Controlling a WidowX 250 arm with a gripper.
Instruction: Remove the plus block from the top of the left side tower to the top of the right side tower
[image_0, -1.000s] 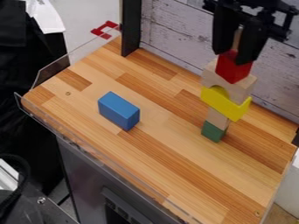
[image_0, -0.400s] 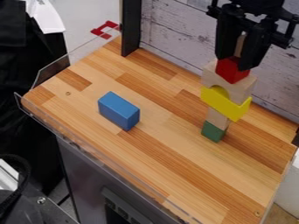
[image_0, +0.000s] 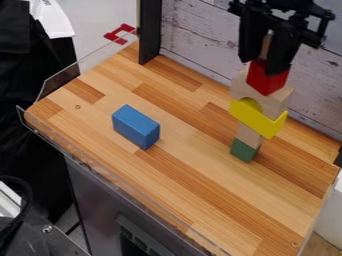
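Note:
At the upper right the black gripper (image_0: 263, 64) hangs over the block tower, its fingers on either side of a narrow tan block (image_0: 266, 47) held between them. Just below is the red block (image_0: 266, 79), standing on a tan arch block (image_0: 271, 101). Under the arch come a yellow block (image_0: 257, 120), a small tan block (image_0: 248, 135) and, at the bottom, a green block (image_0: 244, 150). Whether the held piece touches the red block cannot be told. Its full shape is hidden by the fingers, and no plus shape can be made out.
A blue block (image_0: 136, 126) lies on the wooden table (image_0: 194, 190), left of the tower. A clear rim (image_0: 127, 186) runs along the table's left edge. A black post (image_0: 150, 32) and a whitish plank wall (image_0: 200, 35) stand behind.
The gripper first shifted slightly right and down, then back left and up, and the tan piece between its fingers moved with it. The tower and blue block stayed put.

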